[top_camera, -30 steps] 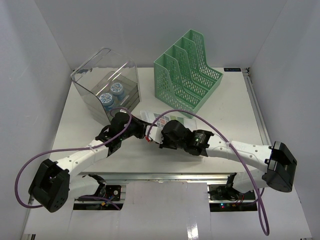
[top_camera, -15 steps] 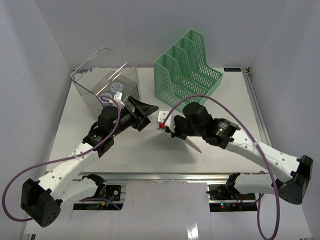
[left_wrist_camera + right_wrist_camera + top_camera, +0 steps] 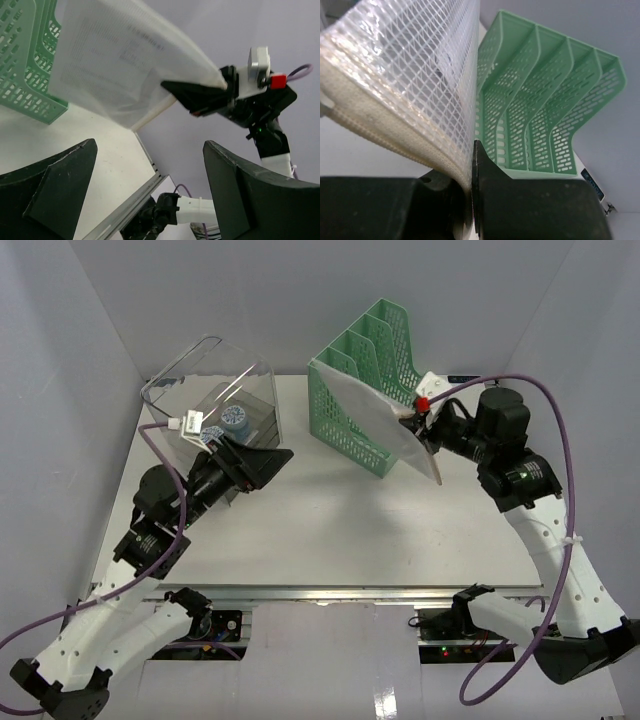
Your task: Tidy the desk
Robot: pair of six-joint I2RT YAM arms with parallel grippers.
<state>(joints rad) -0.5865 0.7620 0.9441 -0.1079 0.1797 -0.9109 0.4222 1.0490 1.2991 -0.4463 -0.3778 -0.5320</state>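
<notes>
Alt text: A translucent white pouch [image 3: 375, 425] with a fine square-grid weave and a cream zip edge sits pinched in the black right end effector [image 3: 413, 420]. Just behind it is a mint-green file rack [image 3: 395, 345] patterned with rows of small slots. Beside the black left end effector [image 3: 270, 468], a clear bin [image 3: 215, 390] holds round tubs [image 3: 236, 418] with blue-and-white speckled lids. The surface [image 3: 340, 530] is plain white, and the cables [image 3: 515, 378] are purple.
</notes>
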